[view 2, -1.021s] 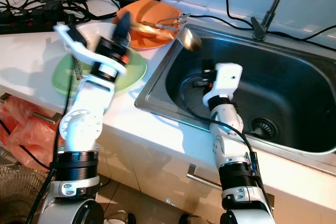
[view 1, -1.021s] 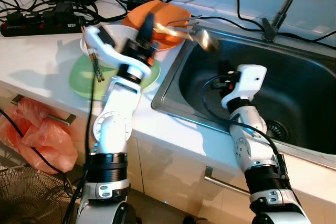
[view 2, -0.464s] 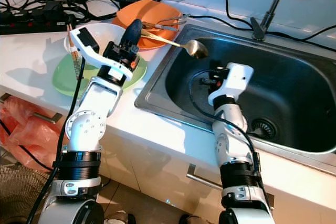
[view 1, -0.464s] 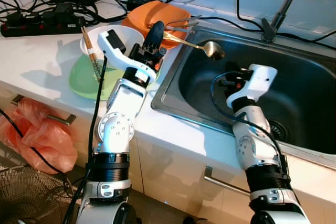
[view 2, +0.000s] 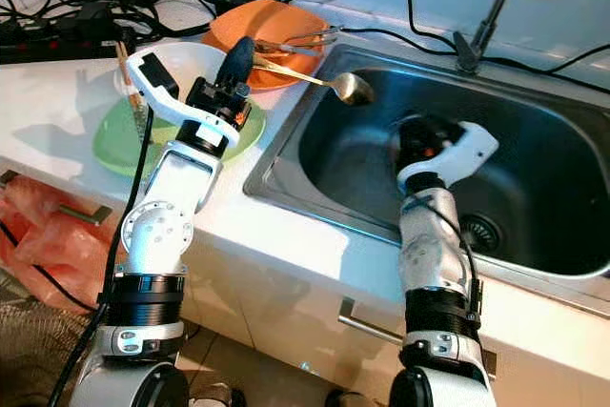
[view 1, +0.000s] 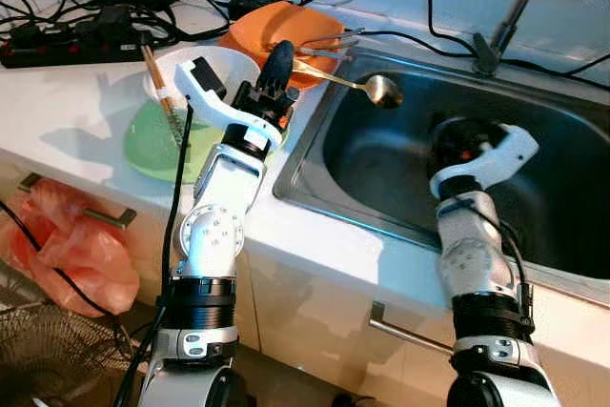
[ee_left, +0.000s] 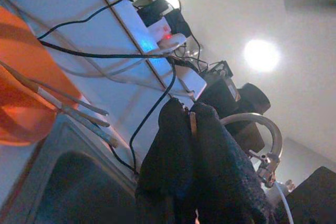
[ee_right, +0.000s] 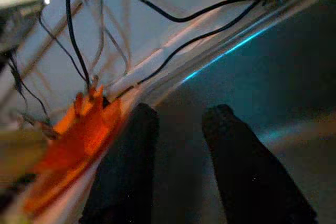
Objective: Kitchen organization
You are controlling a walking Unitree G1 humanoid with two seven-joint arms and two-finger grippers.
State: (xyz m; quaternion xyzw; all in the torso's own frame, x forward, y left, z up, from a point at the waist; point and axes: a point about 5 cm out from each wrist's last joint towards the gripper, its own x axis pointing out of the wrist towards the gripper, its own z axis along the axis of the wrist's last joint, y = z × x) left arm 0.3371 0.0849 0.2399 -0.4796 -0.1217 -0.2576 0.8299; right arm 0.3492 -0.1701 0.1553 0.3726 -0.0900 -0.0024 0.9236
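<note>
The left gripper is up over the white kitchen counter, near the edge of the shiny steel sink. Its two black fingers are pressed tight together around the handle of a long gold metal spoon. The spoon sticks out toward 3 o'clock from the gripper, and its round bowl hangs over the 9 o'clock side of the sink.

At 12 o'clock from the left gripper sits a squarish orange plastic plate with metal tongs lying on it. Just at 9 o'clock from the gripper is a white round bowl. It sits on a flat light green plate. Thin wooden chopsticks lean on the bowl's 9 o'clock edge.

The right gripper is down inside the sink, well apart from the spoon. Its two black fingers are spread open and hold nothing. The dark round drain is at 5 o'clock from it. A tall metal tap stands behind the sink at 12 o'clock.

Black cables and a black power strip lie at the back of the counter near 10 o'clock. A red plastic bag hangs below the counter at 8 o'clock.
</note>
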